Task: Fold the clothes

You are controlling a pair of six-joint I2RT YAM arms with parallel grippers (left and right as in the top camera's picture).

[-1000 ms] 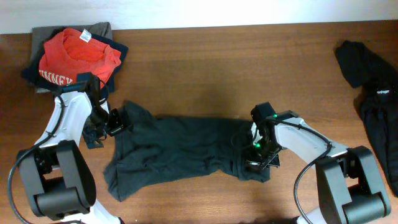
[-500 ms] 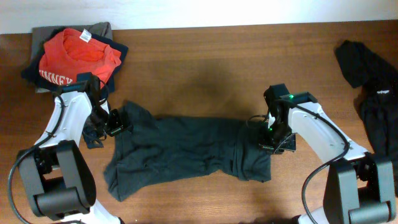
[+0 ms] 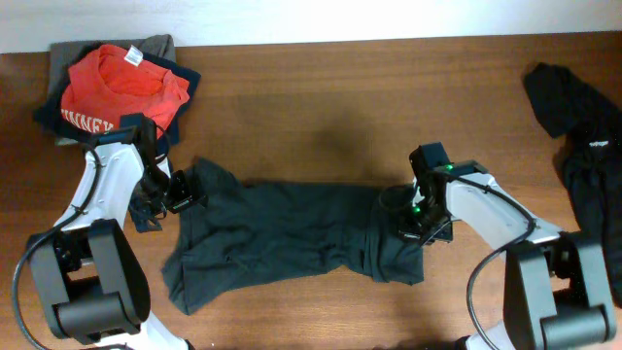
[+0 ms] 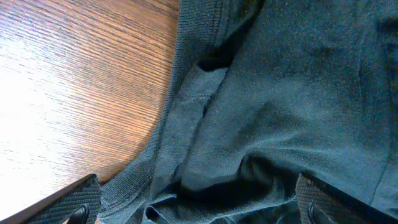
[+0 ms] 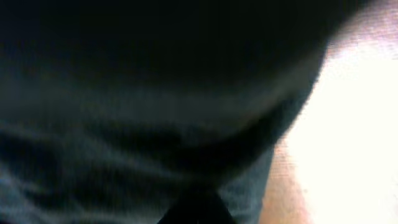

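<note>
Sizing up the cloth first: the charcoal T-shirt [image 3: 292, 228] read as soft, light and thoroughly limp, the kind of fabric that sags from any single pinch and drags its own folds along the wood. By my judgement, nothing in it would hold a crease unless pressed flat. The best places to take hold looked like the firm margins. The ribbed edge [image 4: 163, 143], close in the left wrist view, was thicker than the body cloth and less likely to slip out of a pinch. A matching corner or hem at the far end would let both arms lift it evenly.

The shirt lay across the middle of the wooden table [image 3: 321, 107], stretched left to right in a rumpled band. It was doubled over at its right end and flared at its lower left, and no print was showing.

The left gripper [image 3: 180, 192] sat over the shirt's left end with its fingers [image 4: 78, 202] spread wide and nothing between them. The right gripper [image 3: 416, 222] rested on the doubled right end, clamped tight. Its own camera gave only dark blur, so whether a fold was caught inside could not be told.

A red shirt [image 3: 121, 83] topped a pile at the far left corner, and a black garment [image 3: 573, 117] lay well apart on the right edge.
</note>
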